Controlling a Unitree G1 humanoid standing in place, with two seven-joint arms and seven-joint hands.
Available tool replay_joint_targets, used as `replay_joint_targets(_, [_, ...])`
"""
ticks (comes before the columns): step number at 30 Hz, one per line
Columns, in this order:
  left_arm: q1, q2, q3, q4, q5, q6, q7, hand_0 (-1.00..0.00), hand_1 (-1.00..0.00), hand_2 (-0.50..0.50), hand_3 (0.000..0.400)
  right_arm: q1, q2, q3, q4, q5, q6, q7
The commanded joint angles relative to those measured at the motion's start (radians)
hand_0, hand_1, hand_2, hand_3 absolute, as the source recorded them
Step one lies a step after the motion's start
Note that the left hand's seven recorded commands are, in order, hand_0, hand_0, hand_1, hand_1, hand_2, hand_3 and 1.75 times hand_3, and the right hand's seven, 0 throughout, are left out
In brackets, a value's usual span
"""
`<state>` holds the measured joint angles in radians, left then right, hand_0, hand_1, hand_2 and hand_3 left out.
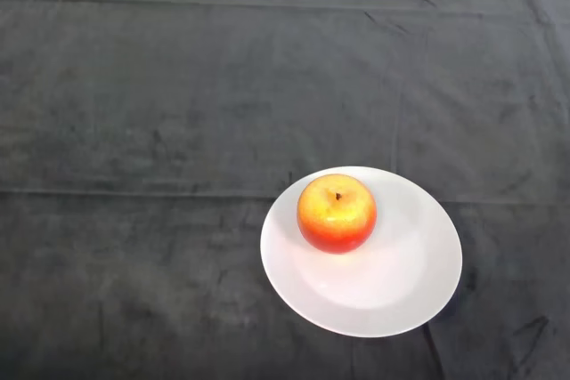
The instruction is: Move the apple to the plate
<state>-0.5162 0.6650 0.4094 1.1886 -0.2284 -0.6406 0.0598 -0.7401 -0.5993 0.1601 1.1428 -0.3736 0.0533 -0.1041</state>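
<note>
With no hand in sight, the apple [337,214], firm, smooth, best gripped round its sides, sits upright on the plate [401,295], lower right.

A: How is the light?

B: Even and soft, coming from above. The cloth [178,104] on the counter stays dark and matte, its folds showing as faint lines.

A: Any glare?

B: The plate [401,282] is the brightest thing, nearly washed out, with a pale sheen in its bowl. The apple [337,214] carries small highlights near its stem.

A: Shadows?

B: A soft one under the apple, and a thin dark rim along the plate's lower right edge.
</note>
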Motion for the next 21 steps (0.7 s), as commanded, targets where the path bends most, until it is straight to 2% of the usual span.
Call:
replay_joint_targets(1, [0.012, 0.062, -0.010, 0.002, 0.019, -0.014, 0.010, 0.00, 0.00, 0.00, 0.000, 0.011, -0.006, -0.0090, 0.026, 0.0052, -0.008, 0.0017])
replay_joint_targets(21, [0.014, 0.070, -0.001, 0.004, 0.034, -0.011, 0.003, 0.00, 0.00, 0.00, 0.000, 0.011, -0.007, -0.0088, 0.026, 0.0055, -0.009, 0.0015])
